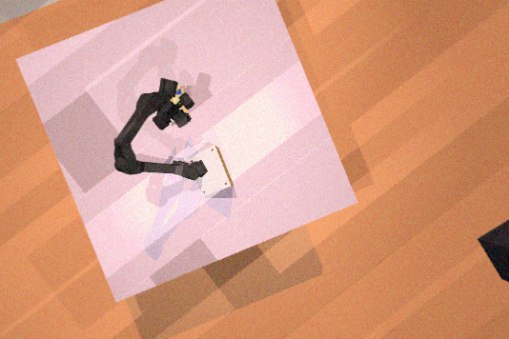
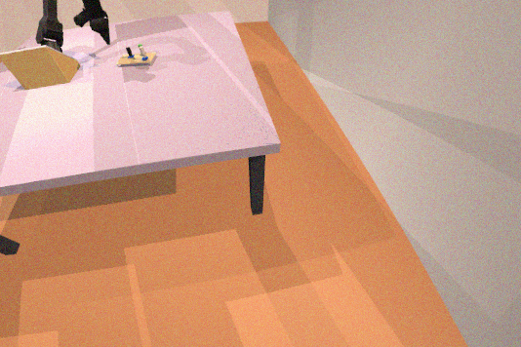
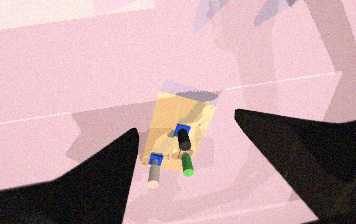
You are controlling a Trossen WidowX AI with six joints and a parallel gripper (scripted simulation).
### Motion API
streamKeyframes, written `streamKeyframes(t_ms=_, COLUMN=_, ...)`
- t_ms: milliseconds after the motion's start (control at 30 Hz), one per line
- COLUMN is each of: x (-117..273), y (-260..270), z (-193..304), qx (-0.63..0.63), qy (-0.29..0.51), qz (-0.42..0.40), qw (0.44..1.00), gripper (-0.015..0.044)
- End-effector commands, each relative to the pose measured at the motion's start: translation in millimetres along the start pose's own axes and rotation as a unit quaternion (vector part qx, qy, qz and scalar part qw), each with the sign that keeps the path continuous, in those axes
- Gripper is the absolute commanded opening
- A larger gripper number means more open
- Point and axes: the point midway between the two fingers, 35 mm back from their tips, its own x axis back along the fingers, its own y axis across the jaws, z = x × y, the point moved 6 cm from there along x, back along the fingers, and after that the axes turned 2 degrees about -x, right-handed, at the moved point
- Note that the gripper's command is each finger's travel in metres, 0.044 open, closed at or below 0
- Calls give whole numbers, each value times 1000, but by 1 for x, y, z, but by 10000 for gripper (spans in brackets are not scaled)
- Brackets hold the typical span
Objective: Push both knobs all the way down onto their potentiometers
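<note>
Circuit board [image 1: 175, 100] [image 2: 125, 61] [image 3: 169, 107] sits mid-frame in wrist view, below my gripper [image 1: 173, 114] [image 2: 100, 31] [image 3: 187, 122], fingers wide, holding nothing, probably backing off knobs. Black knob [image 2: 129, 52] [image 3: 184, 143], grey knob [image 3: 153, 175] and green knob [image 3: 188, 166] stand up; seating unclear. Pedestal [image 1: 217, 178] [image 2: 39, 68] left in exterior view; more room rightward, toward table edge [image 2: 257, 104].

- From where I stand, I can't read any text, label, brand, number or sign anywhere, whether I look from above, from the side or from close in.
</note>
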Motion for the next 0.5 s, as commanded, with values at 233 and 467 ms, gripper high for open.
streamKeyframes(t_ms=233, x=-4, y=-16, z=-53, qx=-7, qy=-6, qz=19, qw=1000, gripper=440)
streamKeyframes(t_ms=467, x=-4, y=-16, z=-53, qx=-7, qy=-6, qz=19, qw=1000, gripper=440)
